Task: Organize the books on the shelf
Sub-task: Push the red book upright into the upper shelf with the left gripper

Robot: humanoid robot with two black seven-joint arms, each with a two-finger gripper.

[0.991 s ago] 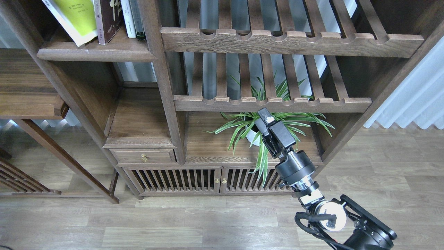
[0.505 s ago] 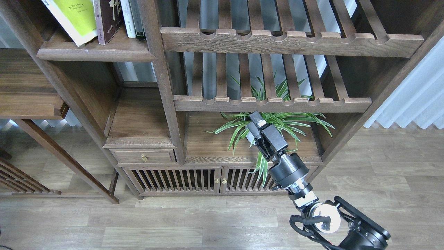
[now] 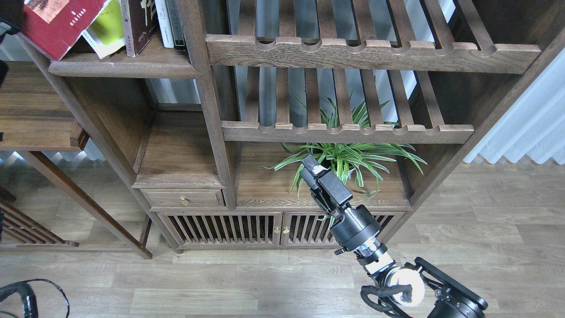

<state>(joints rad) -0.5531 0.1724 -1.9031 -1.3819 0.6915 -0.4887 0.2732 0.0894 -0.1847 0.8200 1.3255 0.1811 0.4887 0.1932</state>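
Note:
A red book [image 3: 57, 22] hangs tilted at the top left, in front of the shelf's left post. A dark part of my left gripper [image 3: 8, 15] shows at the book's left edge in the corner; it appears to hold the book. A yellow-green book [image 3: 108, 31] leans behind it, next to a dark maroon book [image 3: 139, 22] with white characters. Both stand on the solid dark-brown shelf [image 3: 123, 66]. My right gripper [image 3: 309, 167] is low in the middle, in front of the plant, with its fingers together and empty.
Two thin books, white [image 3: 164, 24] and dark-spined [image 3: 176, 24], stand right of the maroon one. Slatted racks [image 3: 371, 53] [image 3: 348, 132] fill the right bay above a potted spider plant [image 3: 353, 159]. A drawer [image 3: 183, 198] and a slatted cabinet sit below. A side table [image 3: 31, 110] is at left.
The red book has come into view at the top left, now covering part of the yellow-green book. My right arm has moved left, still in front of the plant. A cable appeared bottom left.

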